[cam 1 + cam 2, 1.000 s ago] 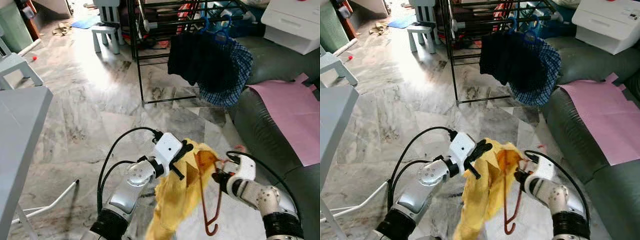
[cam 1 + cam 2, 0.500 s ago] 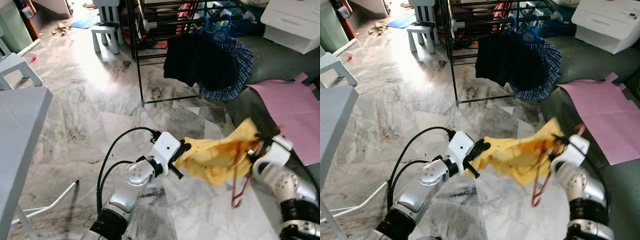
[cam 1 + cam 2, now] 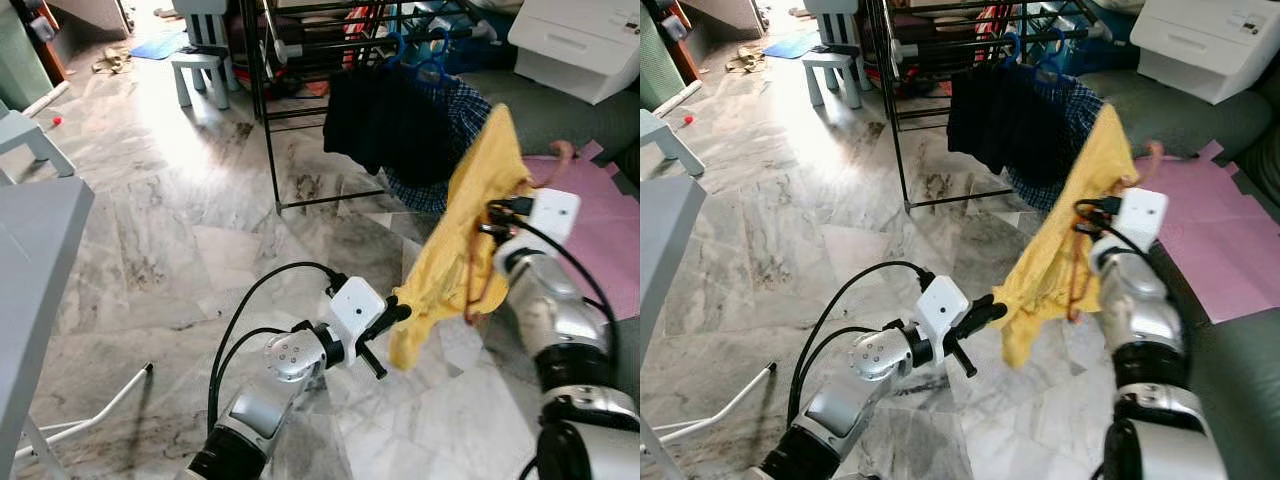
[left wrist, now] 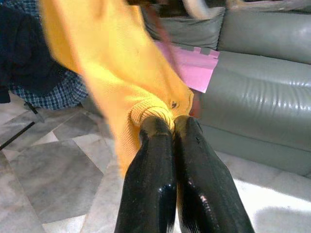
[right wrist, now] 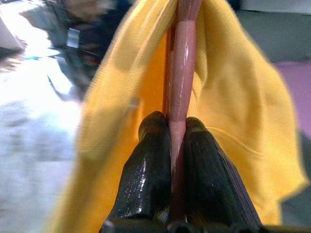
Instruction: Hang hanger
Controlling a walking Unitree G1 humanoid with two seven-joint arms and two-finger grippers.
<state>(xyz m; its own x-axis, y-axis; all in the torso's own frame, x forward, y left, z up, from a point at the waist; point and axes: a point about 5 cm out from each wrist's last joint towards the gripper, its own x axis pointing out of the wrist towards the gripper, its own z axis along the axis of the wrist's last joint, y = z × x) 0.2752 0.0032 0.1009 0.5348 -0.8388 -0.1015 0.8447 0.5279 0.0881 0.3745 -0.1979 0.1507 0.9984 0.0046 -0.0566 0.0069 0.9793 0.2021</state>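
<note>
While the right gripper (image 5: 171, 130) clamps the hanger (image 5: 181, 58), held upright near the far rack (image 3: 262, 110), the left gripper (image 4: 167, 127) pinches the yellow garment (image 3: 462, 228) hem.

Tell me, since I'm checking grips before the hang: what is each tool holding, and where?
The right tool is shut on the reddish hanger's bar. The left tool pinches the yellow garment's lower hem.

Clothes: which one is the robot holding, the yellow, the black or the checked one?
The yellow garment. The left tool and right tool grip it and its hanger; the black and checked ones hang on the rack.
</note>
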